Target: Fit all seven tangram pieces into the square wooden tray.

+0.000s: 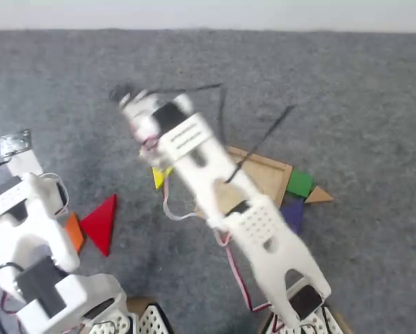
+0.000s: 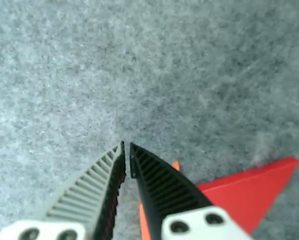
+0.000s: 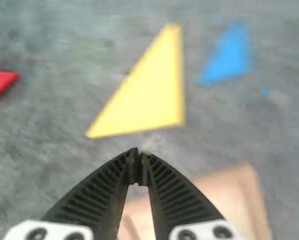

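R fingers (image 3: 165, 190) pinched tog., yellow tri (image 3: 145, 95) just beyond tips.

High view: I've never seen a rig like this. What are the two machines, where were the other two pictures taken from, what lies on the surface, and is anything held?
Two robot arms, each ending in a two-fingered gripper. The high view looks down over the table; the others come from a camera on each wrist. The left gripper, shut and empty, is beside a red triangle and an orange piece. The right gripper, shut and empty, is by the wooden tray, near a yellow triangle and a blue piece. A green piece, a purple piece and a tan triangle lie beside the tray.
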